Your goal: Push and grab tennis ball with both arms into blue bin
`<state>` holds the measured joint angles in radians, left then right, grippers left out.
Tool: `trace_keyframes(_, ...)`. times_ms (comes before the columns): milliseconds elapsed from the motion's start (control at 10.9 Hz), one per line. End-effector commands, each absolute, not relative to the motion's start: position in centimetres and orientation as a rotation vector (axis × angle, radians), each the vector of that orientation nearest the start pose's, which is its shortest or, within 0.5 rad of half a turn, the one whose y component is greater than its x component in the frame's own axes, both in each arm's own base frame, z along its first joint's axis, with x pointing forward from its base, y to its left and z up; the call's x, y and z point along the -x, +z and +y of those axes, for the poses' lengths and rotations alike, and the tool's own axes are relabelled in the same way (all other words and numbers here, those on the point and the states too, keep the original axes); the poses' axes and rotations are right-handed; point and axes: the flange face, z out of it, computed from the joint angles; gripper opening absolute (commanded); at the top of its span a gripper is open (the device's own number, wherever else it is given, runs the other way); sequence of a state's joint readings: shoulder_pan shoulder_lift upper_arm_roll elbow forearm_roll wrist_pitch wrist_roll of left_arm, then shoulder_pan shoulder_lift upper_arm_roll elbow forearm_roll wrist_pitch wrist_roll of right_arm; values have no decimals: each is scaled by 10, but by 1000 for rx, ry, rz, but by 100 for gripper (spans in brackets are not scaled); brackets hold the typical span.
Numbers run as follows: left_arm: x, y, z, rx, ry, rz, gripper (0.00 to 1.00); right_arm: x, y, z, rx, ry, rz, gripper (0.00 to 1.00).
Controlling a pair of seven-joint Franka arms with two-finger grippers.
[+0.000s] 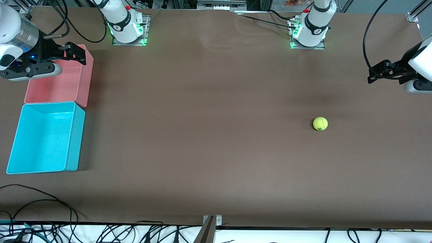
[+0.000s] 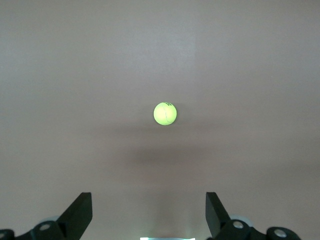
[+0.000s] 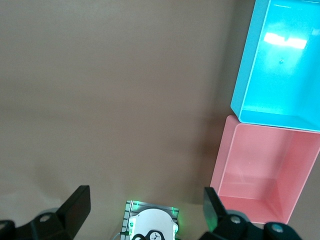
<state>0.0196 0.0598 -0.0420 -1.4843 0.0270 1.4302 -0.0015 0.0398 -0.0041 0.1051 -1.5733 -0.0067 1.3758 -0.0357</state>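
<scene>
The tennis ball (image 1: 320, 124) lies on the brown table toward the left arm's end, yellow-green with a dark mark. In the left wrist view the ball (image 2: 165, 113) sits well ahead of my left gripper (image 2: 149, 205), which is open and empty. That left gripper (image 1: 373, 74) hovers high over the table top at the left arm's end. The blue bin (image 1: 75, 138) stands empty at the right arm's end of the table. My right gripper (image 1: 78, 54) hangs open over the pink bin's rim; the right wrist view shows the right gripper (image 3: 145, 205) empty, with the blue bin (image 3: 245, 75) off to one side.
A pink bin (image 1: 84, 81), also empty, touches the blue bin and stands farther from the front camera; it shows in the right wrist view too (image 3: 225, 160). The arm bases (image 1: 126, 25) (image 1: 312, 28) stand along the table's back edge. Cables (image 1: 40, 209) trail at the near edge.
</scene>
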Motion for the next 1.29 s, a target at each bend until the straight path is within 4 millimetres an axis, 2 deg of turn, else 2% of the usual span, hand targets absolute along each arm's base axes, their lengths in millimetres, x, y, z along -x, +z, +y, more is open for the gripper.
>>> trace_keyframes(0, -556, 621, -18, 3120, 103, 56, 100, -526, 615, 75, 3126, 301, -300, 100)
trace_keyframes(184, -550, 619, -17, 3129, 53, 57, 100, -526, 616, 74, 3131, 299, -300, 100)
trace_keyframes(460, -521, 615, -19, 3128, -19, 55, 100, -525, 616, 73, 3126, 306, -340, 100)
trace_keyframes(1195, -523, 614, -19, 3129, 19, 50, 100, -524, 620, 70, 3130, 290, -332, 100)
